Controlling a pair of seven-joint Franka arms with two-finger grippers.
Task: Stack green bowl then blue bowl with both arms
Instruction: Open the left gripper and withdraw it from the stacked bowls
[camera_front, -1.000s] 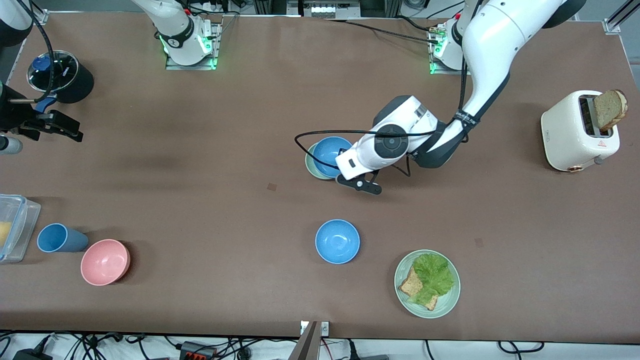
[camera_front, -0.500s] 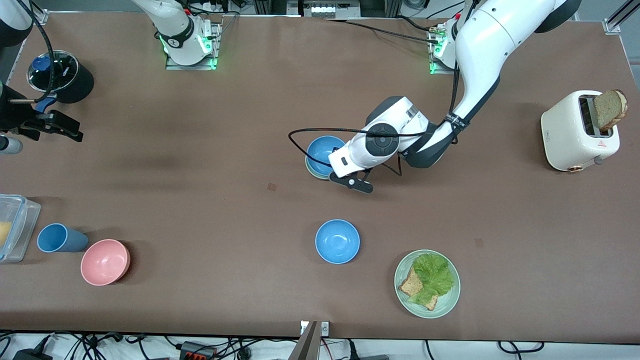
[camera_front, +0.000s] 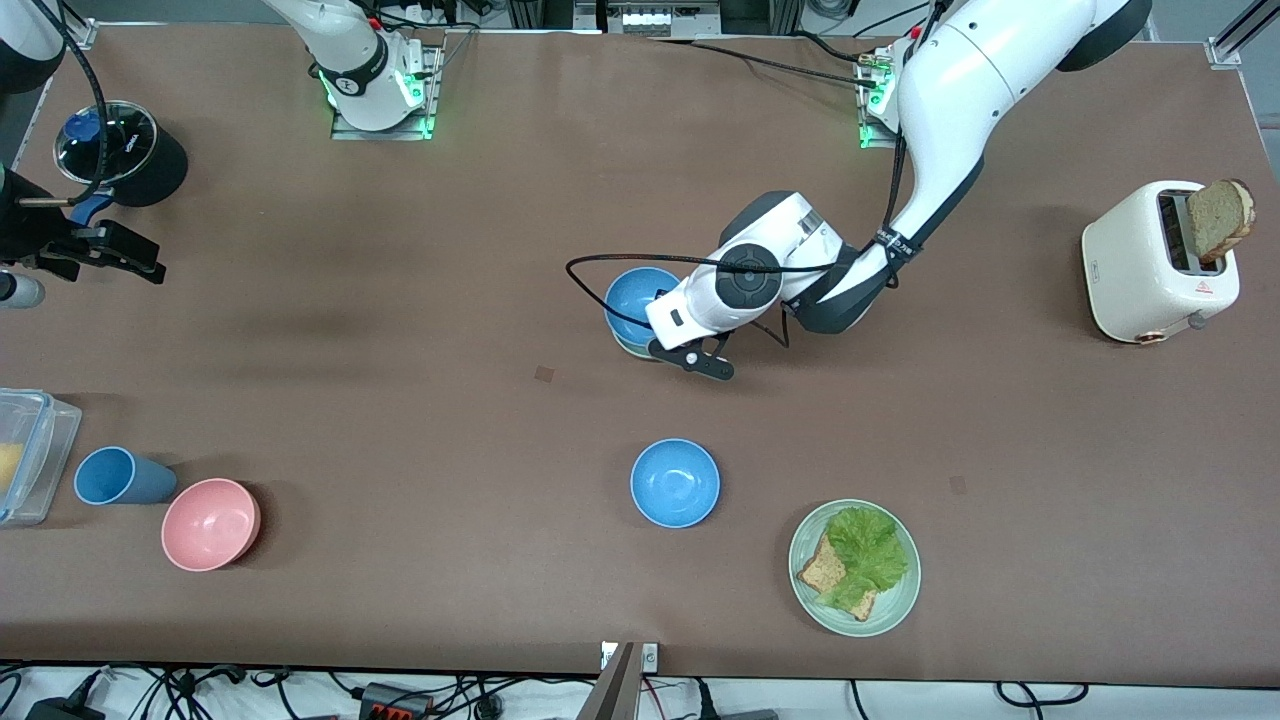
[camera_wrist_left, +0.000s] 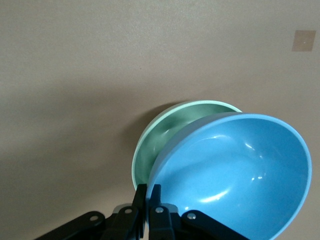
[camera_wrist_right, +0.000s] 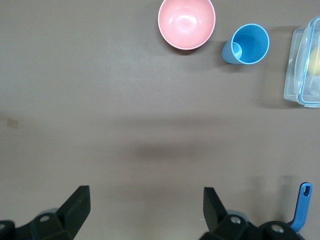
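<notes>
Blue bowl (camera_wrist_left: 235, 175) now farther over green bowl (camera_wrist_left: 165, 135), tilted, in left end effector (camera_wrist_left: 148, 200) pinch.

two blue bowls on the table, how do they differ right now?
The held blue bowl is pinched at its rim by the left gripper; the free blue bowl is untouched.
The held one tilts over the green bowl; the free one sits level on the table, nearer the front camera.
Both look alike in colour and size.

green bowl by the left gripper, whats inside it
A bright sky-blue plastic bowl, tilted, pinched at its rim by the left gripper, sits over the pale mint-green bowl, covering most of its inside.
</notes>
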